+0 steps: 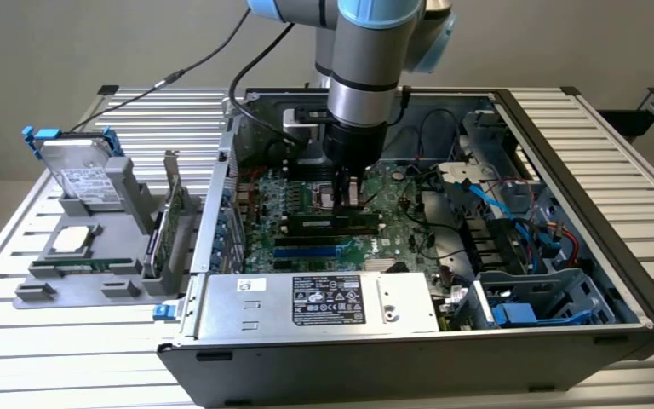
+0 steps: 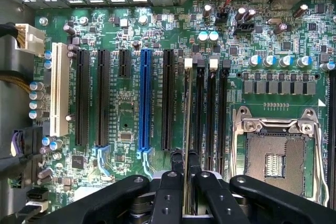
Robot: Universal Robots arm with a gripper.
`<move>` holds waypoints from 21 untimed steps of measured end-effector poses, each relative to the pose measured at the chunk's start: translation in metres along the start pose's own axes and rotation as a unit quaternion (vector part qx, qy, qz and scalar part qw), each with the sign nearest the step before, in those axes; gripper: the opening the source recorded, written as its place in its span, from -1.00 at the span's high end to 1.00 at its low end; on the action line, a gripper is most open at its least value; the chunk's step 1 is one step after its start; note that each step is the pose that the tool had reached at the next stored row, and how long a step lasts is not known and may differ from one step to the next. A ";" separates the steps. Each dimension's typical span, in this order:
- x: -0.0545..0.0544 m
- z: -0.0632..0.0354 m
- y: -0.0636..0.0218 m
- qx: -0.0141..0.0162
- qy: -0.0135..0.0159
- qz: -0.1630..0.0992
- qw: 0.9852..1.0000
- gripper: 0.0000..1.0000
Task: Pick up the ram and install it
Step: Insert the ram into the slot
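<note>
Shows black tool [image 2: 185,174] clamped on the ram [image 2: 186,119], held edge-on over the motherboard [image 2: 121,114]: reads as one thin pale strip running along the black memory slots [image 2: 210,119], near the blue slot [image 2: 145,98]. Hides both broad faces. Loses the strip's near end between the fingers [image 2: 167,192]. Leaves unclear whether seated or just above its slot. Sets tool [image 1: 347,198], in exterior view, inside the open computer case [image 1: 586,204].
</note>
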State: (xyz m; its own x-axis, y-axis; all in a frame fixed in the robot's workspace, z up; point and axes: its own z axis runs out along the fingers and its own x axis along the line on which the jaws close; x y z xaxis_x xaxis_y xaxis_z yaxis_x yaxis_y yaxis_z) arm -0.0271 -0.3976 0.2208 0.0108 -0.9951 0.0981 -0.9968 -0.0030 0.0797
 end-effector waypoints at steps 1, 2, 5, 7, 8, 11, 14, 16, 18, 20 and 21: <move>0.000 0.0001 0.0000 0.000 0.001 -0.001 1.000 0.71; -0.001 0.0003 0.0000 0.000 0.001 -0.002 1.000 0.71; -0.002 0.0010 0.0000 0.001 0.003 -0.007 1.000 0.71; -0.003 0.0015 0.0001 0.001 0.003 -0.011 1.000 0.71; -0.003 0.0017 0.0001 0.001 0.003 -0.012 1.000 0.71; -0.003 0.0022 0.0002 0.001 0.004 -0.012 1.000 0.71; -0.004 0.0026 0.0002 0.001 0.004 -0.012 1.000 0.71; -0.004 0.0028 0.0002 0.001 0.004 -0.012 1.000 0.71; -0.005 0.0033 0.0001 0.001 0.004 -0.012 1.000 0.71; -0.005 0.0044 0.0000 0.001 0.004 -0.012 1.000 0.71; -0.005 0.0049 0.0000 0.001 0.004 -0.012 1.000 0.71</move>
State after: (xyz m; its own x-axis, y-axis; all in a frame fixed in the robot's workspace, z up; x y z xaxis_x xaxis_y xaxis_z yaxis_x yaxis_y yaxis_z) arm -0.0275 -0.3933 0.2155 0.0357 -0.9939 0.1042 -0.9964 -0.0274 0.0798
